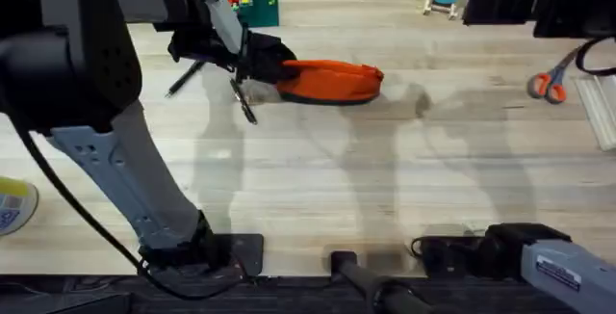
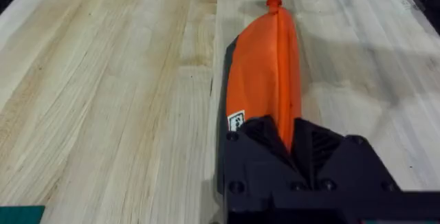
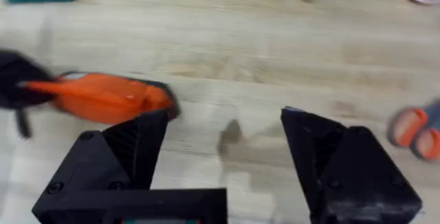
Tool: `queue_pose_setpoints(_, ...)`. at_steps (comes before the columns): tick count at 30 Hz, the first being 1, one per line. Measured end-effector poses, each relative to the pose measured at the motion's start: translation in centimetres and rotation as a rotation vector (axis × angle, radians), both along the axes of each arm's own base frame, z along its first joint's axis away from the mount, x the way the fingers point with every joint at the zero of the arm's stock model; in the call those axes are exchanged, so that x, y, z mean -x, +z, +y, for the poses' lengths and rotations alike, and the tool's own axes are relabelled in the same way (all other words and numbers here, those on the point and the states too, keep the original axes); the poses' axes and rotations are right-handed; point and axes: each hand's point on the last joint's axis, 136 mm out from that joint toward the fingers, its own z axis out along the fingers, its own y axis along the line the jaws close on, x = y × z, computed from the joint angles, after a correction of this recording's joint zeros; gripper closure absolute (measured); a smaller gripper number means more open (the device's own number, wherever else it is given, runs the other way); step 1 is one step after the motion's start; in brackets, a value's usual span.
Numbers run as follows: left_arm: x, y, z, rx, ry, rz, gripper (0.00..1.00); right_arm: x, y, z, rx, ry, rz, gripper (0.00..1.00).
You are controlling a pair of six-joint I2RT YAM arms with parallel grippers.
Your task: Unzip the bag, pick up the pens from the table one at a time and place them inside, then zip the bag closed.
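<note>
1. The bag [image 1: 332,82] lies lengthwise on the table [image 1: 318,179], toward its far side, orange fabric uppermost with a dark base along its edge.
2. The left gripper [image 1: 258,61] sits at the bag's left end, touching it. In the left wrist view the black fingers [image 2: 265,138] are closed tight on the bag's near end, pinching the orange ridge along its top [image 2: 265,80].
3. From the clamped end, the bag runs straight away from the left gripper to a small orange nub at its far tip.
4. One of the pens [image 1: 243,101] lies on the table just beside the bag's left end, below the left gripper. Another thin dark stick [image 1: 185,79] lies left of the bag, past the gripper.
5. The right gripper [image 3: 223,148] hangs above the table, well apart from the bag, with its jaws spread wide and nothing between them. The bag's right end [image 3: 103,97] lies beyond its left finger.
6. A small white label [image 2: 236,121] sits on the bag's side next to the left gripper; its dark print is too small to read.
7. Orange-handled scissors [image 1: 551,83] lie far right of the bag.
</note>
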Motion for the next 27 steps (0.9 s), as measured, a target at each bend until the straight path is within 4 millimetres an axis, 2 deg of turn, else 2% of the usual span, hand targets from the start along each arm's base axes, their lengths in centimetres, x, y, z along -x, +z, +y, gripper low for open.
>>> queue_pose_setpoints(6,0.0,0.0,0.0,0.0,0.0,-0.001,0.959,-0.6,0.5,2.8,-0.034,0.198,-0.041,0.006)
queue_pose_setpoints(12,0.0,0.0,0.0,0.0,0.0,-0.001,0.96,-1.6,-0.7,4.7,-0.036,0.361,-0.039,0.006)
queue_pose_setpoints(20,0.0,0.0,0.0,0.0,0.0,-0.002,0.959,-2.7,-2.6,5.4,0.008,0.479,-0.022,0.006)
queue_pose_setpoints(27,0.0,0.0,0.0,0.0,0.0,-0.002,0.96,-2.6,-2.7,5.9,0.041,0.565,-0.05,0.006)
